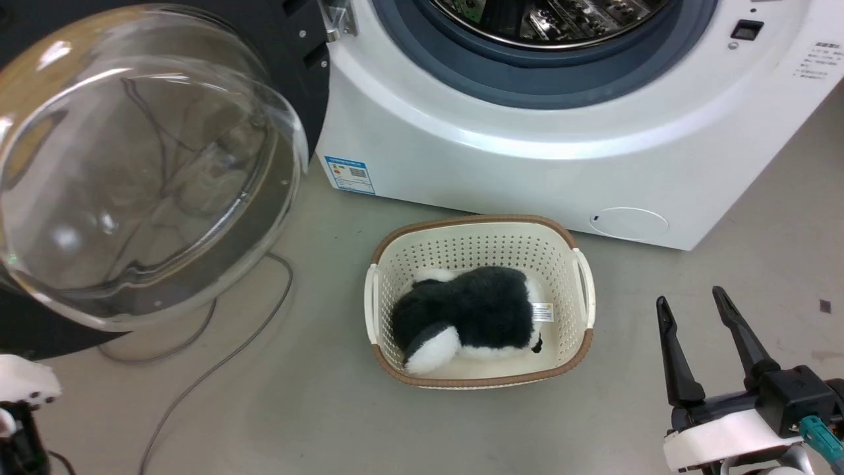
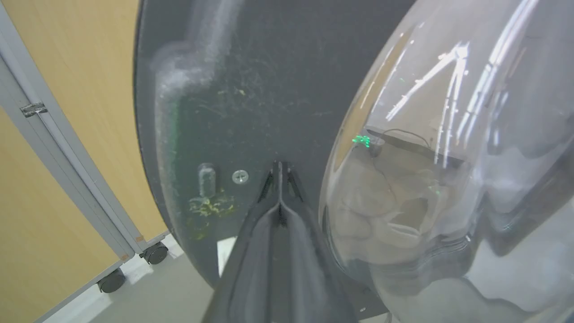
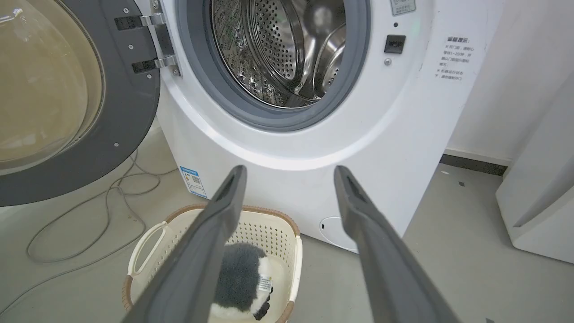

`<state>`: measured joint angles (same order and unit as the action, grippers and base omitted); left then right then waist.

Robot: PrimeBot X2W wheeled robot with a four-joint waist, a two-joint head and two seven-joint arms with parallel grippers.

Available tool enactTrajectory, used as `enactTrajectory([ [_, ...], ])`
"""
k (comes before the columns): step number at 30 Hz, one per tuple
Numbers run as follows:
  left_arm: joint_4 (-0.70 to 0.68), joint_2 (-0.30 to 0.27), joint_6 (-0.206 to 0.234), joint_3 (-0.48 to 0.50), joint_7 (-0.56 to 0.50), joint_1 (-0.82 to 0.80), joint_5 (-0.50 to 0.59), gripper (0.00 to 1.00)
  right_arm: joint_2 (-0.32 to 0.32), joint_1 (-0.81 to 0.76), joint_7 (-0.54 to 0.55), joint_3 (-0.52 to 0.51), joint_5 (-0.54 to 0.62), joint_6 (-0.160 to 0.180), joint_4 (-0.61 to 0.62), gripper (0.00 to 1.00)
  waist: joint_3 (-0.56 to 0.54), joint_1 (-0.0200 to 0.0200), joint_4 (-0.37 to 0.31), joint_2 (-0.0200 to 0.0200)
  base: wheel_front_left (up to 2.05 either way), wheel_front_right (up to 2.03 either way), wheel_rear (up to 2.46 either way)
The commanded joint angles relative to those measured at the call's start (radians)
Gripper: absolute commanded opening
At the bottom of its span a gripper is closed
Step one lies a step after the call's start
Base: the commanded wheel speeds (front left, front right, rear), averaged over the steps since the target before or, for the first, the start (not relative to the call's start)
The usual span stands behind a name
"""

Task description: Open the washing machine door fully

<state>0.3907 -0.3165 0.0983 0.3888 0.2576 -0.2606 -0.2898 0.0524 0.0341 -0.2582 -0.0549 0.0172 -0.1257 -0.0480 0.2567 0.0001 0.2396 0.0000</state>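
**Our washing machine door (image 1: 132,165) stands swung wide, left of the washing machine (image 1: 527,165), leaving the steel drum (image 3: 278,49) exposed.**

Our left gripper (image 2: 279,168) is clenched, with both fingers pressed together. Its tips are at the door's matte black inner face, just beside a screw (image 2: 240,176) and the bulging glass bowl (image 2: 448,134); we cannot tell whether they touch. Our right gripper (image 1: 689,295) is released, grasping nothing, low over the floor (image 1: 758,218) and apart from the machine. Before the machine, a cream laundry basket (image 1: 475,224) holds a black-and-white plush toy (image 1: 475,310). Grey cables (image 1: 217,356) lie on the floor under the door.
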Motion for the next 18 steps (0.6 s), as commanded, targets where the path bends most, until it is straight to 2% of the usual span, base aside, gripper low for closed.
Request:
enactTrajectory([
  [1,0.030,-0.017,-0.004,0.015,0.004,-0.028,-0.006,0.00,-0.002,0.016,-0.004,0.003,0.001,-0.005,0.000,1.00,0.002,-0.0001,-0.006,0.0000,0.00,0.00,0.00],
  [9,0.153,-0.075,-0.035,0.080,0.004,-0.089,-0.014,0.00,-0.002,0.020,-0.004,0.011,-0.001,-0.005,-0.001,1.00,0.004,-0.0001,-0.034,0.0000,0.00,0.00,0.00],
  [18,0.175,-0.101,-0.095,0.110,0.004,-0.103,0.028,0.00,-0.002,0.014,-0.004,0.013,-0.007,-0.005,-0.008,1.00,-0.015,-0.0001,-0.050,0.0000,0.00,0.00,0.00],
])
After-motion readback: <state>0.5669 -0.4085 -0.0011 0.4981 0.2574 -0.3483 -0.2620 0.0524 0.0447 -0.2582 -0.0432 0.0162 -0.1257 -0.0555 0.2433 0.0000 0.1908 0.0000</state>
